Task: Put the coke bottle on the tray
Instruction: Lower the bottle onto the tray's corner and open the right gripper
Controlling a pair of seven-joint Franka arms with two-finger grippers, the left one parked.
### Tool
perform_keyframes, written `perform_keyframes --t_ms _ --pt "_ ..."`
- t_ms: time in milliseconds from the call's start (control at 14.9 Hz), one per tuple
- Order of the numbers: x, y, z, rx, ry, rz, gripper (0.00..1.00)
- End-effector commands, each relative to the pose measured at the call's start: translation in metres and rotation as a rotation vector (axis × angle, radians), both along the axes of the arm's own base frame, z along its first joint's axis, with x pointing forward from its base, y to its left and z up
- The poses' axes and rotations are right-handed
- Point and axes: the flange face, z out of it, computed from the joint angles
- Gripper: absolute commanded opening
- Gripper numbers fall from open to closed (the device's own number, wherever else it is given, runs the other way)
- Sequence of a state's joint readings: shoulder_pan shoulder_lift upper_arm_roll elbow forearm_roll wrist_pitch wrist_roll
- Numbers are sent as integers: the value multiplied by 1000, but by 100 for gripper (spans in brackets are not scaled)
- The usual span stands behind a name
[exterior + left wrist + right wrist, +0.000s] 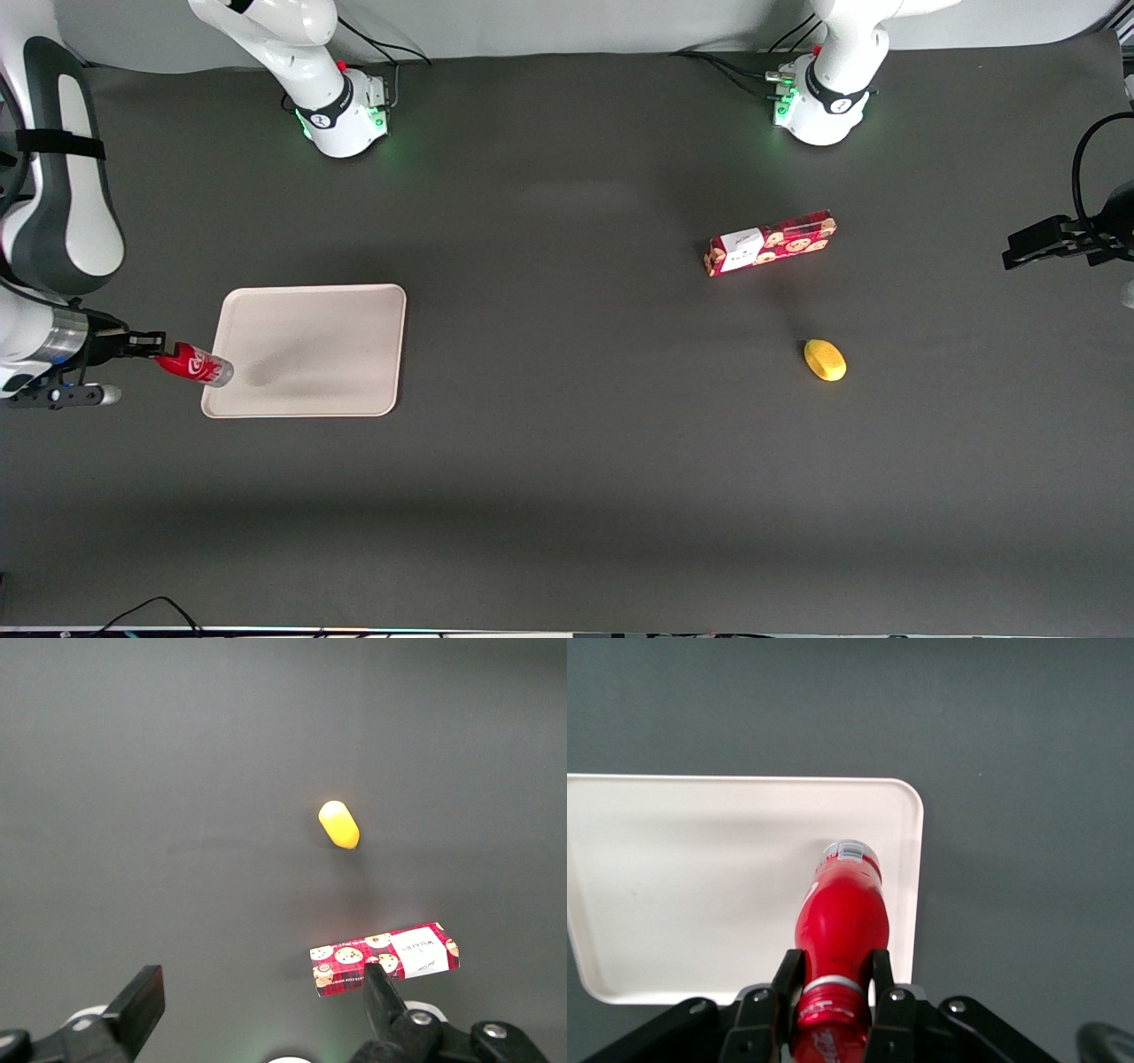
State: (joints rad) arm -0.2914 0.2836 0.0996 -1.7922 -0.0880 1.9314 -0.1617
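Note:
My right gripper point(158, 354) is shut on the neck of the coke bottle point(195, 364), a slim red bottle with white script and a silvery base. The bottle hangs tilted, its base reaching over the rim of the beige tray point(328, 350) at the tray's edge toward the working arm's end of the table. In the right wrist view the fingers point(786, 976) clamp the coke bottle point(840, 921) just under its cap, with the tray point(691, 877) below it and the gripper point(833, 979) above the tray's edge.
A red cookie box point(770, 242) and a yellow lemon-like object point(825, 360) lie on the dark table toward the parked arm's end. The same cookie box point(384, 958) and yellow object point(339, 824) show in the left wrist view.

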Motion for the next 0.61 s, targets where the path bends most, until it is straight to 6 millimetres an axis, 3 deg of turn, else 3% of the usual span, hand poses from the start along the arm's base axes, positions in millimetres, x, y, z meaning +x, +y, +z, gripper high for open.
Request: perform_keyframes --t_ms 0,202,538 --pt "-34 -2 -27 -12 -42 35 0" --pt "-43 -3 -48 -12 -54 37 0" --pt "-47 -18 -54 -9 -50 78 0"
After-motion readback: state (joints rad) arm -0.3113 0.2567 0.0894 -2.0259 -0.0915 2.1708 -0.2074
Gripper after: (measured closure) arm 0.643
